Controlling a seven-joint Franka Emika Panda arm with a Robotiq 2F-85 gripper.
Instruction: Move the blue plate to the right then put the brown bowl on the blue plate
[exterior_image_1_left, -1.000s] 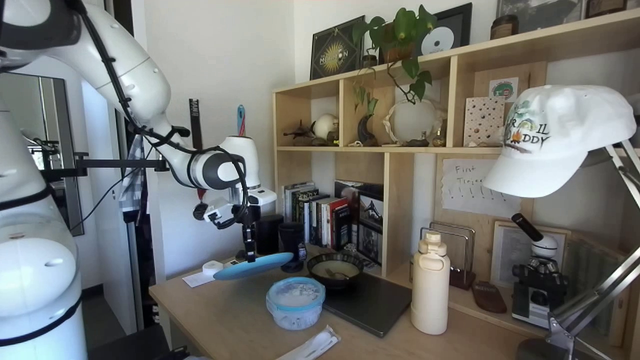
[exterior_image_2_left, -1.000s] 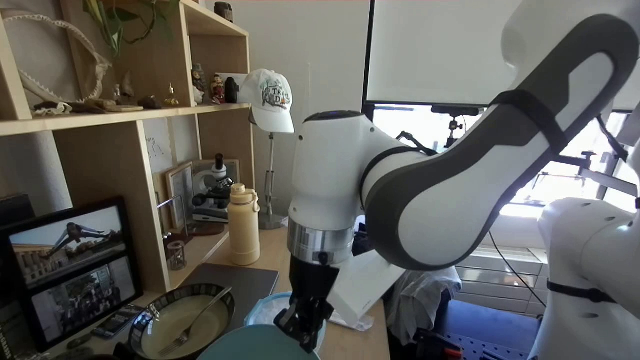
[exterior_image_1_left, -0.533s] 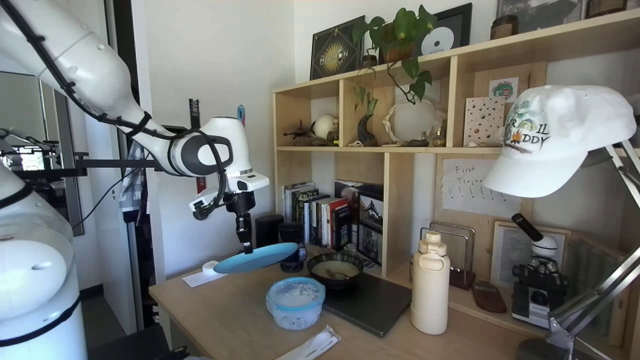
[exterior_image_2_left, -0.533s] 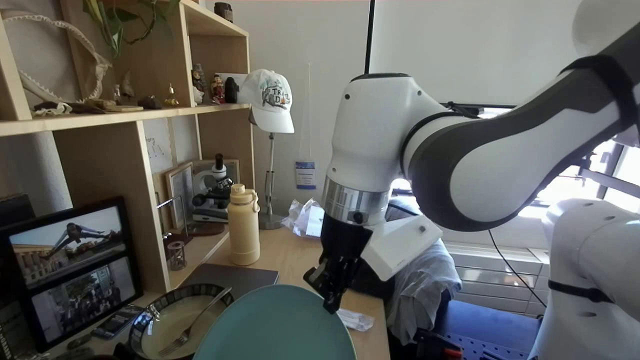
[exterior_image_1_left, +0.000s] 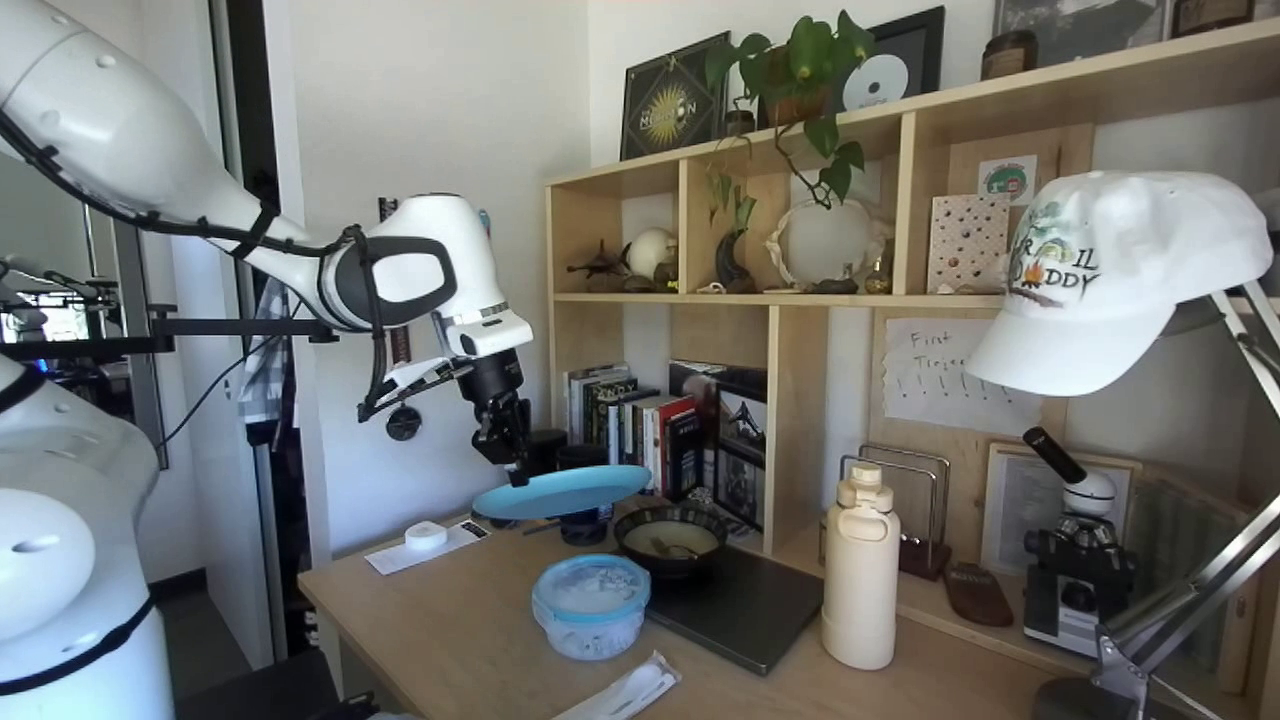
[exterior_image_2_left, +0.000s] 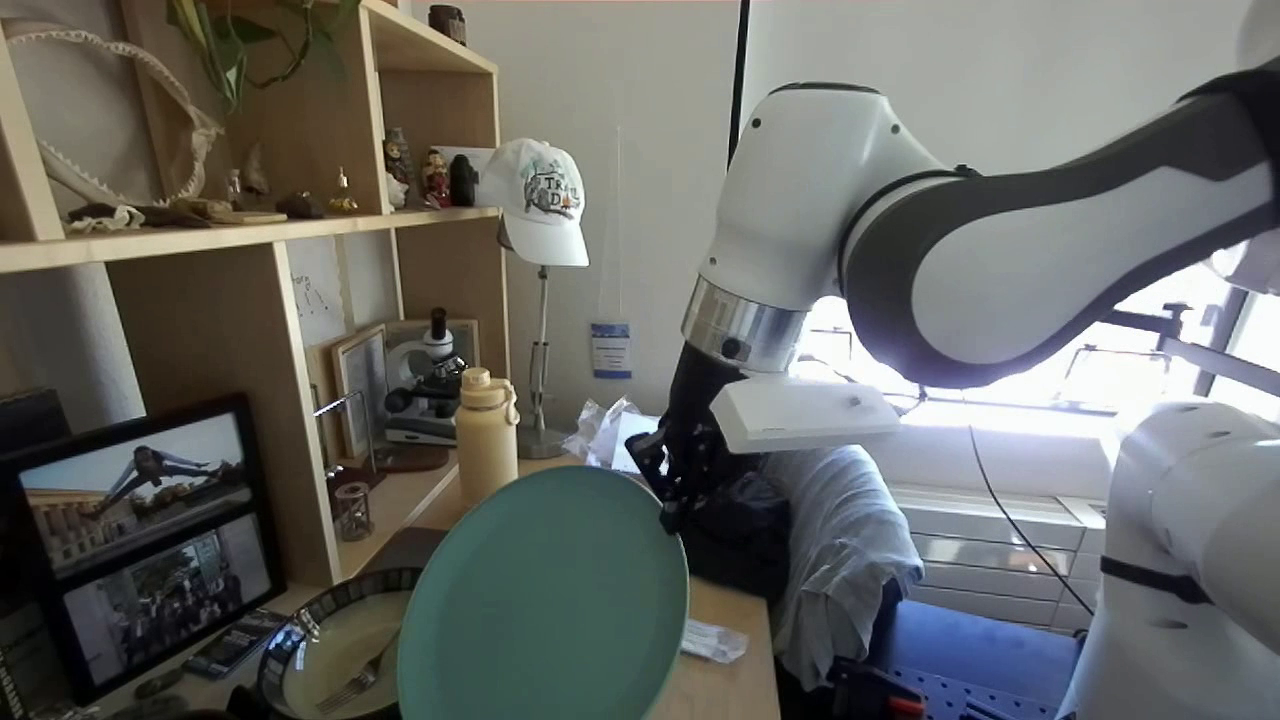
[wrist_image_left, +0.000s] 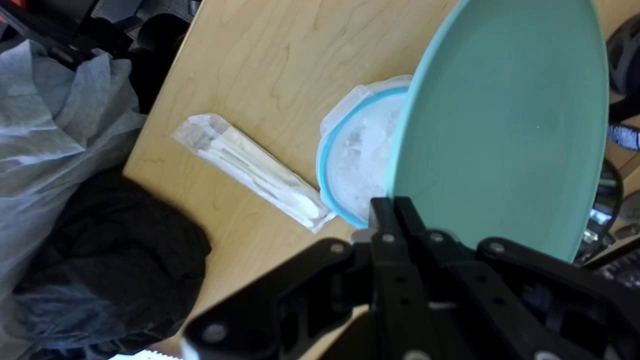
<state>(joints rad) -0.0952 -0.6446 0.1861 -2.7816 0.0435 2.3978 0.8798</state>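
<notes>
My gripper (exterior_image_1_left: 517, 478) is shut on the near rim of the teal-blue plate (exterior_image_1_left: 565, 492) and holds it tilted in the air above the desk. In the wrist view the fingertips (wrist_image_left: 392, 202) pinch the edge of the plate (wrist_image_left: 505, 125). In an exterior view the plate (exterior_image_2_left: 545, 600) hangs steeply at the gripper (exterior_image_2_left: 672, 515) and overlaps part of the bowl. The dark brown bowl (exterior_image_1_left: 672, 568) rests at the laptop's back corner with a fork inside; its rim also shows here (exterior_image_2_left: 345, 590). In the wrist view the plate hides most of it.
A pale-blue lidded translucent container (exterior_image_1_left: 592, 615) stands on the desk in front of the bowl. A dark closed laptop (exterior_image_1_left: 745, 615), a cream bottle (exterior_image_1_left: 862, 580) and wrapped plastic cutlery (exterior_image_1_left: 630, 688) lie around it. A tape roll (exterior_image_1_left: 426, 537) is at the left; shelves stand behind.
The gripper has lifted the plate higher and carried it toward the bowl, rightward in an exterior view. The wrist has tilted. The bowl and container have not moved.
</notes>
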